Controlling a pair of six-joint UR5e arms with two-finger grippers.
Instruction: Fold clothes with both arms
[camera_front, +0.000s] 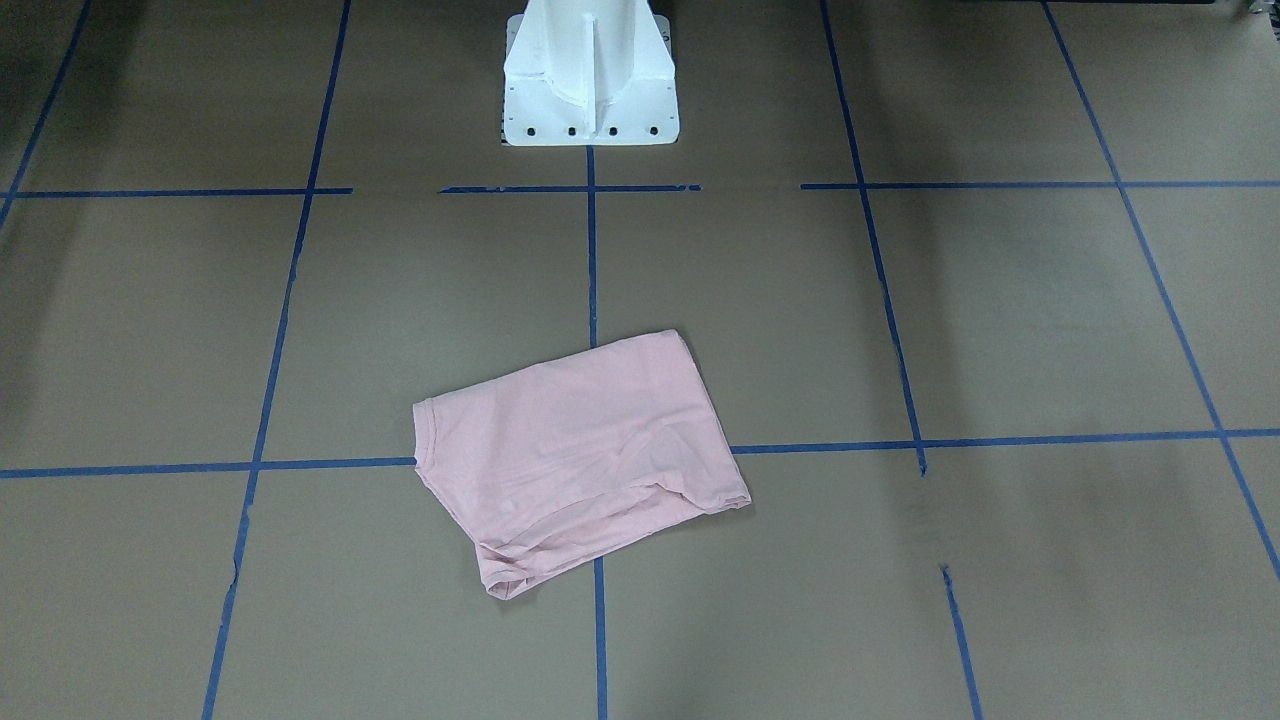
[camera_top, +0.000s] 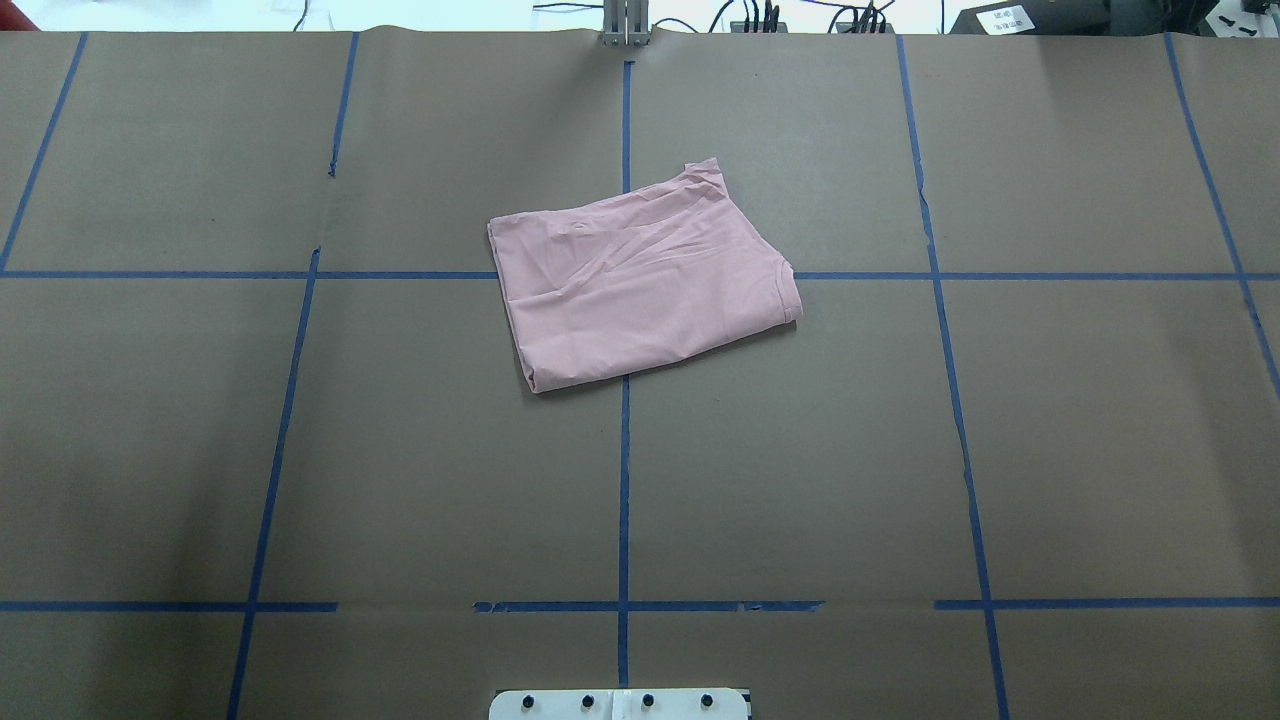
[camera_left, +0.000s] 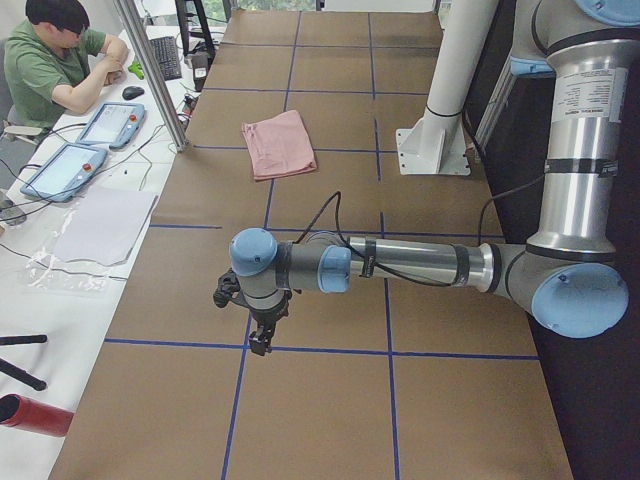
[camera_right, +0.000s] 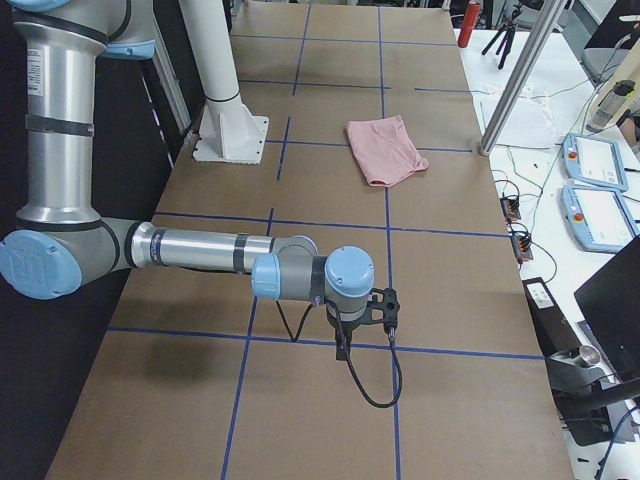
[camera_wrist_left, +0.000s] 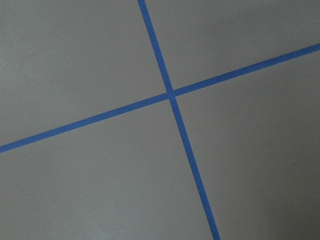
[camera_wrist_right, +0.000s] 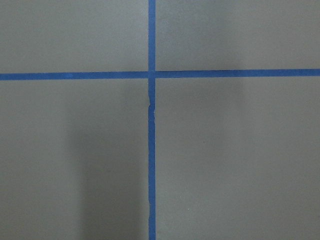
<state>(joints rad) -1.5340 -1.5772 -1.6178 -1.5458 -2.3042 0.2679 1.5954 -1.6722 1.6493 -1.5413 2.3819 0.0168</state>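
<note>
The pale pink T-shirt (camera_front: 580, 450) lies folded into a rough rectangle in the middle of the brown table, plain side up, with no print showing (camera_top: 640, 275). It also shows small and far off in both side views (camera_left: 278, 143) (camera_right: 385, 150). The left arm (camera_left: 400, 262) stretches low over the table's left end, well away from the shirt, and its gripper (camera_left: 258, 340) points down; I cannot tell whether it is open or shut. The right arm (camera_right: 200, 247) mirrors this at the right end, and for its gripper (camera_right: 343, 350) I cannot tell either. Neither gripper touches cloth.
Blue tape lines (camera_top: 624, 480) grid the brown table. The white pedestal (camera_front: 590, 90) stands at the robot's side. A person (camera_left: 60, 60) sits at a side desk with tablets (camera_left: 62, 170). Both wrist views show only bare table and tape crossings (camera_wrist_left: 171, 94) (camera_wrist_right: 151, 75).
</note>
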